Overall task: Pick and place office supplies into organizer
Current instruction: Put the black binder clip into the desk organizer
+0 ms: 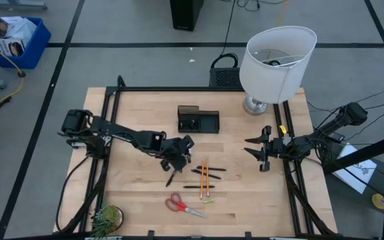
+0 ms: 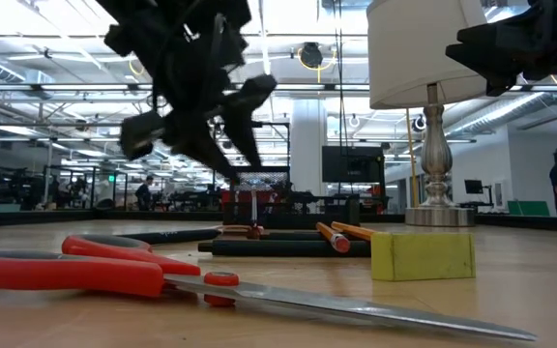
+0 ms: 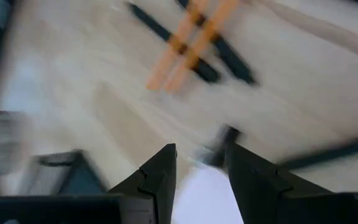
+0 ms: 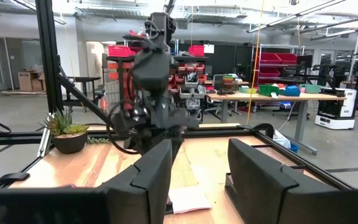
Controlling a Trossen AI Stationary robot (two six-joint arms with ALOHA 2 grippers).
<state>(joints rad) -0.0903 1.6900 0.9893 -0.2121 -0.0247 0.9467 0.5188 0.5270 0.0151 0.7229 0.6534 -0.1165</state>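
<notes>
My left gripper [image 1: 177,162] [image 2: 240,172] [image 3: 202,152] hangs open above the table's middle, over a pale sticky-note pad [image 4: 188,199] [image 3: 204,199]. A small dark bit [image 3: 219,148] shows beside one fingertip. To its right, two orange pencils [image 1: 204,179] [image 3: 188,37] lie across thin black pens [image 1: 209,169]. Another black pen [image 1: 171,179] [image 3: 328,152] lies just nearer than the gripper. Red-handled scissors [image 1: 185,207] [image 2: 114,271] lie flat toward the near edge, beside a small yellow-green block [image 2: 422,256]. The black organizer [image 1: 197,120] stands farther back. My right gripper [image 1: 249,147] [image 4: 199,168] waits open at the table's right side. My left gripper has the small dark bit [image 3: 219,148] right beside one fingertip [image 3: 241,165]. The view is blurred, and I cannot tell whether the finger touches it.
A big white lamp [image 1: 277,60] stands at the far right corner, close behind my right arm. A small green plant [image 1: 107,219] sits at the near left corner. A black frame [image 1: 199,89] runs around the table. Bare wood lies between the organizer and the pens.
</notes>
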